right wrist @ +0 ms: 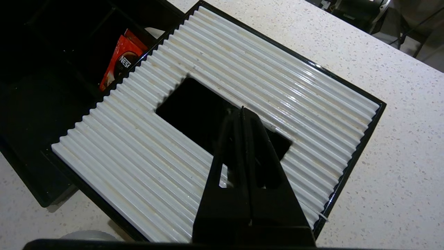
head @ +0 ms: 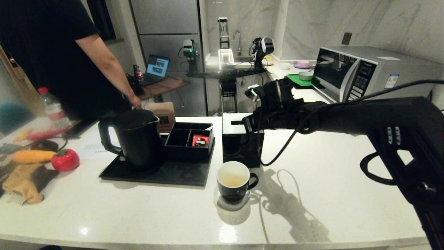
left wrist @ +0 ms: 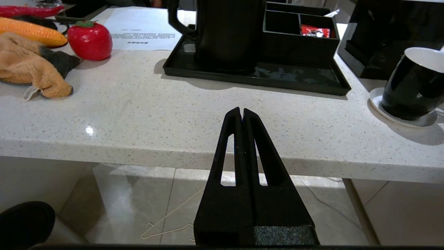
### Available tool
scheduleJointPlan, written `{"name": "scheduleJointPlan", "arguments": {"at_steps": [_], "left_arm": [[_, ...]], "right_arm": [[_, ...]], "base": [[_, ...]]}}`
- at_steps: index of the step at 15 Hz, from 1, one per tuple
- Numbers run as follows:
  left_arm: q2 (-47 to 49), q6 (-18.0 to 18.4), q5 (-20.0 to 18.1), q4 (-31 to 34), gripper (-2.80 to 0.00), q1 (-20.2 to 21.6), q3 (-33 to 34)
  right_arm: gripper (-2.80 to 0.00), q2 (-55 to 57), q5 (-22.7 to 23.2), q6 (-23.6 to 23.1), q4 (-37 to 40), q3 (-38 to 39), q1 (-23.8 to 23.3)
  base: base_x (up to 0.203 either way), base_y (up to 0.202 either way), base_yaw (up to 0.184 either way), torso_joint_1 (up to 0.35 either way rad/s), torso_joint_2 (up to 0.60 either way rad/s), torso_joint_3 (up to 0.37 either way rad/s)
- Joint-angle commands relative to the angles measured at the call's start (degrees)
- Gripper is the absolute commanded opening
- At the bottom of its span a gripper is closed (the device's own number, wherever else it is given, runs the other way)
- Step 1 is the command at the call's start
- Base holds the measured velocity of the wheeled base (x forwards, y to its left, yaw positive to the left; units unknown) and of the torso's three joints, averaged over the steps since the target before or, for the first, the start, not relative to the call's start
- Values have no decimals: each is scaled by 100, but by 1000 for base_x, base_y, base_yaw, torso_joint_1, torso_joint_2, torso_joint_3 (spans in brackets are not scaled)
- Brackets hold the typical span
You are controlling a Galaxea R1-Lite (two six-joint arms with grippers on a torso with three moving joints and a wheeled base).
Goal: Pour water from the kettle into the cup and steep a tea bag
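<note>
Cup (head: 233, 180) with a white inside sits on a small pale coaster (head: 233, 204) near the middle of the counter (head: 329, 180), at about 6 o'clock from the right gripper (right wrist: 242, 110) and well apart from it. A shallow pool of pale liquid lies in its bottom. No tea bag can be made out in any view.

From the right side of the head view the right arm reaches across toward 9 o'clock, level above the counter, its wrist over the black tissue box (head: 241, 142) behind the cup. In the right wrist view the two fingers press together with no gap and hold nothing; their tips hover over the dark slot in the box's white ribbed top (right wrist: 215, 114).

At about 9 o'clock from the right gripper stands the kettle (head: 135, 138), on a black tray (head: 156, 172), handle turned toward 9 o'clock. Beside it on the tray sits a black divided box (head: 189, 140) with a red packet (head: 200, 140) in its right compartment.

Above the counter's height, just off its near edge, the left gripper (left wrist: 241, 111) hangs parked, fingers closed on nothing, pointing toward the tray. From there the cup (left wrist: 412, 83) lies toward 2 o'clock.

A red toy tomato (head: 65, 159) lies at the counter's left end.
</note>
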Motion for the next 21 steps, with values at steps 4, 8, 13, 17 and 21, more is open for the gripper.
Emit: {"name": "scheduleJointPlan", "arguments": {"at_steps": [4,8,13,17,21], "left_arm": [[-2,-6,0,-1,-280,-1,0],[-2,-6,0,-1,-280,-1,0],[-2,-6,0,-1,-280,-1,0],[-2,-6,0,-1,-280,-1,0],[-2,-6,0,-1,-280,-1,0]], "right_arm": [[-280,-16,6,-7,-17,9,98],[-280,-132,-134,-7,-14,9,92],[-280,-472,-134,-1,-17,9,81],[-280,-766,-170,11,7,49,53],[-280,-1198,-195,19,43,267,-26]], "base": [[0,0,0,0,0,0],[0,0,0,0,0,0],[0,0,0,0,0,0],[0,0,0,0,0,0],[0,0,0,0,0,0]]}}
